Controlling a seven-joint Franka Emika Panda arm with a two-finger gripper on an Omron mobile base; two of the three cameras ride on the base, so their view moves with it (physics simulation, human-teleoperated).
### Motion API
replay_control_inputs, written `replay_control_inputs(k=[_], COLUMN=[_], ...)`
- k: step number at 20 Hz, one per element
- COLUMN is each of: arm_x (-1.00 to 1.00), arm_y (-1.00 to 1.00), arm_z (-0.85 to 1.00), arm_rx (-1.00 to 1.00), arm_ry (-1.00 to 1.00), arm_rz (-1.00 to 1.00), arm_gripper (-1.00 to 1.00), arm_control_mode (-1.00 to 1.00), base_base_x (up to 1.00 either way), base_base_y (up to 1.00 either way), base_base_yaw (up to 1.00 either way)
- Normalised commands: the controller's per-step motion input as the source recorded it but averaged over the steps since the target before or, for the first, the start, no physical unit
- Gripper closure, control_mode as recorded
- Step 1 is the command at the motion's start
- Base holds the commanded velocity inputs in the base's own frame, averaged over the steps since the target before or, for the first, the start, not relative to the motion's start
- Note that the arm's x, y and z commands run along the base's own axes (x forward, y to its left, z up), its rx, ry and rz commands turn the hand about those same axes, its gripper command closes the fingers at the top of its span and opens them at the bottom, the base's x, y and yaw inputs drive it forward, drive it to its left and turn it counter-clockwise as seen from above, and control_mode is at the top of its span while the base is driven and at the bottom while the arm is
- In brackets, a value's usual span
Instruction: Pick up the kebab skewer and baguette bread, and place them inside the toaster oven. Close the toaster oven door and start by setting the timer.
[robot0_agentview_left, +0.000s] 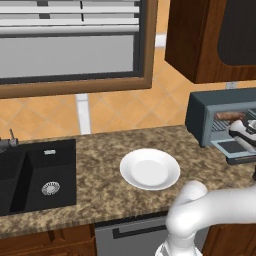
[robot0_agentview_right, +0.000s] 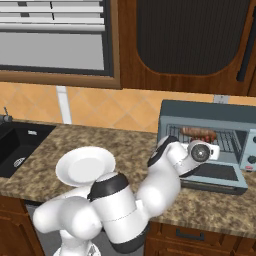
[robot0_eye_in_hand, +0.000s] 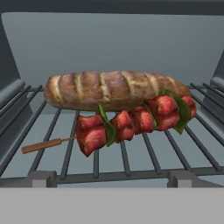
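Observation:
The blue-grey toaster oven (robot0_agentview_right: 200, 111) (robot0_agentview_left: 199, 117) stands at the right end of the counter. Its door (robot0_agentview_right: 216, 174) (robot0_agentview_left: 231, 148) is dropped open. On the wire rack (robot0_eye_in_hand: 65, 153) inside lies the baguette bread (robot0_eye_in_hand: 113, 89) (robot0_agentview_right: 199, 133), a brown slashed loaf lying crosswise. The kebab skewer (robot0_eye_in_hand: 131, 122), red meat chunks with green pieces on a thin stick, rests against the loaf's front. My gripper (robot0_agentview_right: 207, 150) (robot0_agentview_left: 240, 128) hovers over the open door, facing into the oven mouth. It is open and holds nothing; its fingertips show wide apart at the bottom of the hand view.
A white plate (robot0_agentview_left: 150, 168) (robot0_agentview_right: 85, 165) sits mid-counter, left of the oven. A black sink (robot0_agentview_left: 35, 175) is at the far left. A dark wooden cabinet (robot0_agentview_left: 210, 40) hangs above the oven. My arm's elbow bulks over the counter's front edge.

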Motion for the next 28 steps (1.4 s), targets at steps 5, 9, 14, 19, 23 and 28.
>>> replay_control_inputs(k=[5,9,14,19,23,28], arm_x=[0.23,0.16,0.02,-0.29,-0.52,-0.58], arm_y=[0.0,0.0,-0.01,-0.18,-0.26,-0.21], arm_z=[0.0,0.0,0.0,0.0,0.0,0.0], arm_rx=[0.0,0.0,0.0,0.0,0.0,0.0], arm_ry=[0.0,0.0,0.0,0.0,0.0,0.0], arm_rz=[0.0,0.0,0.0,0.0,0.0,0.0], arm_gripper=[-1.0,-1.0,-1.0,-1.0,-1.0,-1.0], arm_control_mode=[-1.0,-1.0,-1.0,-1.0,-1.0,-1.0], base_base_x=[0.0,0.0,0.0,0.0,0.0,0.0], base_base_y=[0.0,0.0,0.0,0.0,0.0,0.0], base_base_yaw=[0.0,0.0,0.0,0.0,0.0,0.0])
